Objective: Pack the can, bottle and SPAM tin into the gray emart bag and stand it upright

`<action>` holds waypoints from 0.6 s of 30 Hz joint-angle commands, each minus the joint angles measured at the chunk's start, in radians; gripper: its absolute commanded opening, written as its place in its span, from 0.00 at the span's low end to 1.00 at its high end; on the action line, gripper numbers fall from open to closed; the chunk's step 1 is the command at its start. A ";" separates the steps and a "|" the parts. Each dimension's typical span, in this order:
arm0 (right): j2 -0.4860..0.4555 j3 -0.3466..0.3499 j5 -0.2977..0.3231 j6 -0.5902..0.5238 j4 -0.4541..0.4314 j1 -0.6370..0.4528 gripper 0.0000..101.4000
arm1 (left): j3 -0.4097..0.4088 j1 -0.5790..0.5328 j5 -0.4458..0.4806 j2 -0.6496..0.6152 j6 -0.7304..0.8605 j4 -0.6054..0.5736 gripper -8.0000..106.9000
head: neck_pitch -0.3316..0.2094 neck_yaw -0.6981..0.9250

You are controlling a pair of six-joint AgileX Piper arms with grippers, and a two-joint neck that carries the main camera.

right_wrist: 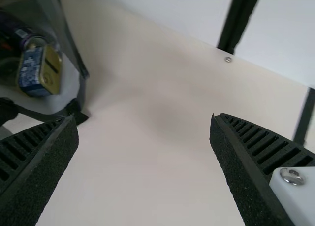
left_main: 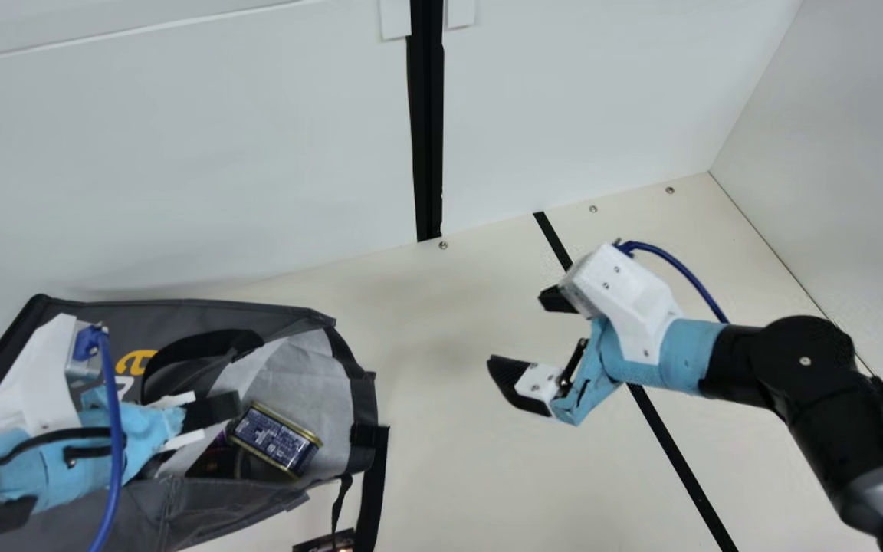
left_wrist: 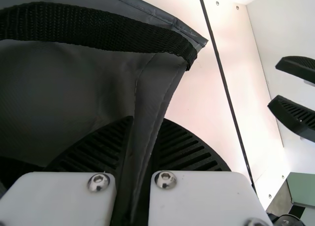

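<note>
From where I stood, the gray emart bag (left_main: 204, 510) lay on its side, its mouth towards the right arm. The SPAM tin (left_main: 274, 439) sat just inside, beside a purple can (right_wrist: 19, 33). The left gripper (left_main: 211, 420) was closed on the bag's fabric (a proper pinch, that). The right gripper (left_main: 520, 331) gaped wide, holding nothing, over the table (left_main: 441, 460).

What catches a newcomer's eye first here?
The gray emart bag, lying on its side at the main view's left, with the blue-and-gold SPAM tin in its mouth. Next, the left gripper pinching a fold of the bag's fabric, and the right gripper wide open over the cream table.
</note>
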 commanded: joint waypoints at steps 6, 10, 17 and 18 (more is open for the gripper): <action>-0.070 0.024 -0.029 0.064 -0.061 -0.089 0.94 | 0.000 0.000 0.000 0.000 0.000 0.000 0.00 | -0.023 -0.001; -0.104 0.036 -0.043 0.105 -0.105 -0.146 0.94 | 0.000 0.000 0.000 0.000 0.000 0.000 0.00 | -0.023 -0.001; -0.148 0.039 -0.065 0.191 -0.191 -0.239 0.94 | 0.000 0.000 0.000 0.000 0.000 0.000 0.00 | -0.023 -0.001; -0.152 0.037 -0.066 0.204 -0.202 -0.253 0.94 | 0.000 0.000 0.000 0.000 0.000 0.000 0.00 | -0.023 -0.001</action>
